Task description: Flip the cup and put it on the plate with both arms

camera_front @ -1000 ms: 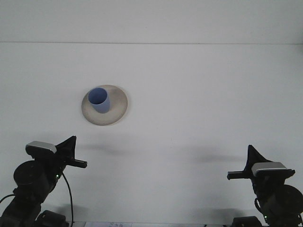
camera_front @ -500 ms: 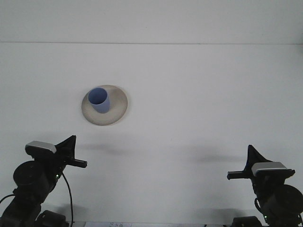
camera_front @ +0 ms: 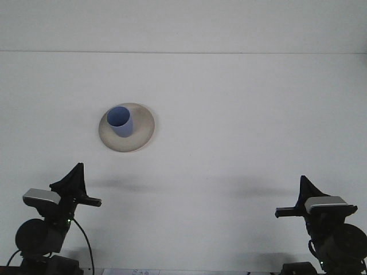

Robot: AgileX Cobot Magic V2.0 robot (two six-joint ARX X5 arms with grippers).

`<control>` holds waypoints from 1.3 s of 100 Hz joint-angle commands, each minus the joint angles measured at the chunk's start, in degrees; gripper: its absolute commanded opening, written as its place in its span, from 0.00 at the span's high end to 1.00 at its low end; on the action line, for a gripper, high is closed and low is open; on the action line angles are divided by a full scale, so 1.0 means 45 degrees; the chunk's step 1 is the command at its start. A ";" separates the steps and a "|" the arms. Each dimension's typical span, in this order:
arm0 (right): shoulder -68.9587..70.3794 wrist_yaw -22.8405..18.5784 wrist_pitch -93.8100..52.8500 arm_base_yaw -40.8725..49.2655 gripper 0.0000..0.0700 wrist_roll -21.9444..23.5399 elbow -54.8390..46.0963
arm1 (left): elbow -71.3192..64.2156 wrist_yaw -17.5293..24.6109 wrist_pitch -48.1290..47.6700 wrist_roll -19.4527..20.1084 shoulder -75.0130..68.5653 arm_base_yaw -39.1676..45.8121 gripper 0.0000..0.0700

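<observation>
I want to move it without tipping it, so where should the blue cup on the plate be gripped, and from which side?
Grip the blue cup across its side wall just below the rim. It stands upright, mouth up, on the plate, left of centre, so the wall is exposed all round. Approaching from the near side with the left tool looks most direct.

The small blue cup [camera_front: 120, 121] is looking like smooth matt plastic, and the round beige plate [camera_front: 140, 135] under it is showing a dull, faintly speckled ceramic-like glaze. The white table [camera_front: 241, 132] is appearing smooth and matt, without glare.
</observation>
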 commanded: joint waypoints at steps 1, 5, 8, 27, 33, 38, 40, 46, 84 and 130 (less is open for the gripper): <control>0.0010 0.0039 0.0204 0.0019 1.00 0.0087 0.0053 | -0.0724 -0.0063 0.0364 0.0078 -0.0544 0.0015 0.98; 0.0010 0.0034 0.0204 0.0019 1.00 0.0087 0.0053 | -0.1195 -0.0058 0.0447 0.0141 -0.0933 0.0024 0.98; 0.0010 0.0039 0.0204 0.0019 1.00 0.0087 0.0053 | -0.1515 -0.0044 0.0534 0.0262 -0.1209 0.0029 0.98; 0.0010 0.0039 0.0199 0.0019 1.00 0.0087 0.0053 | -0.2885 0.0529 0.0709 0.1205 -0.2628 0.0257 0.98; 0.0010 0.0039 0.0204 0.0019 1.00 0.0087 0.0053 | -0.3152 0.0534 0.0889 0.1180 -0.2594 0.0461 0.98; 0.0005 0.0034 0.0204 0.0019 1.00 0.0087 0.0053 | -0.3317 0.0534 0.0952 0.1049 -0.2594 0.0651 0.98; 0.0005 0.0039 0.0204 0.0019 1.00 0.0087 0.0053 | -0.3381 0.0534 0.0986 0.0996 -0.2594 0.0719 0.98; 0.0005 0.0034 0.0204 0.0019 1.00 0.0087 0.0058 | -0.3570 0.0534 0.1156 0.0967 -0.2594 0.0928 0.98; 0.0005 0.0034 0.0204 0.0019 1.00 0.0087 0.0063 | -0.3832 0.0704 0.1554 0.0971 -0.2589 0.1345 0.98; 0.0005 0.0039 0.0204 0.0019 1.00 0.0087 0.0063 | -0.3832 0.0699 0.1554 0.0971 -0.2589 0.1345 0.98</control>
